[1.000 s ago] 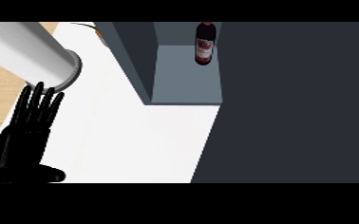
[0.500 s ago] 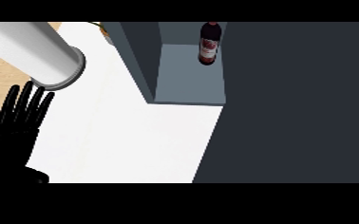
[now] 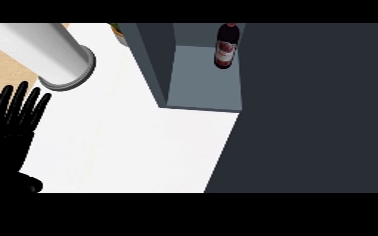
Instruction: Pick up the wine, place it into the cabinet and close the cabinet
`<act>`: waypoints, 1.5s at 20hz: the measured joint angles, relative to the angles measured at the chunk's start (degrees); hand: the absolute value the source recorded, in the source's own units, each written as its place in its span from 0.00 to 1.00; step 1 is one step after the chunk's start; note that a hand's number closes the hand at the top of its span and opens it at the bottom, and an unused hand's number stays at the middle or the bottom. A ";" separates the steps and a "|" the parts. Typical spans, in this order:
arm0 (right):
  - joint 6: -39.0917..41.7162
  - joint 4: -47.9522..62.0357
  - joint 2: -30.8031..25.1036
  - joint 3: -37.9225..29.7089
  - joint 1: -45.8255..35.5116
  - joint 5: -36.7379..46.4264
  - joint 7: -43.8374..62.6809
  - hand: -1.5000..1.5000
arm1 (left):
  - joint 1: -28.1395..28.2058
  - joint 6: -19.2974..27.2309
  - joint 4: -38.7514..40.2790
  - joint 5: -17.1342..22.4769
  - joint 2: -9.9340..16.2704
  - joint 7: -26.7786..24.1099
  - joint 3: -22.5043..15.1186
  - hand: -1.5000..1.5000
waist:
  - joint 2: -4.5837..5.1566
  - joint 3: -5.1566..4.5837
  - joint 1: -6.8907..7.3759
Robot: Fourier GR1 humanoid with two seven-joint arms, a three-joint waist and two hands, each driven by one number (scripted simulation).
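Wine bottle stood inside the open cabinet, left hand resting open at the view's left edge

The wine bottle (image 3: 226,50) was dark glass with a dark neck and a pale label carrying reddish markings; it stood upright on the grey shelf of the cabinet (image 3: 203,87), toward the back and close to the right wall. The cabinet's dark door (image 3: 310,110) filled the view's right side. The left hand (image 3: 21,117) lay over the white counter (image 3: 133,145) with black fingers straight and spread, holding nothing, well apart from the bottle. A white cylinder stood in the upper left corner; the right hand did not show, so its state could not be told
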 measured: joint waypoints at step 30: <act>-14.58 53.98 23.10 -9.36 -51.61 -17.97 1.22 1.00 | 0.44 -5.80 4.11 -0.55 -0.46 3.17 8.67 0.00 | -0.38 0.44 -2.76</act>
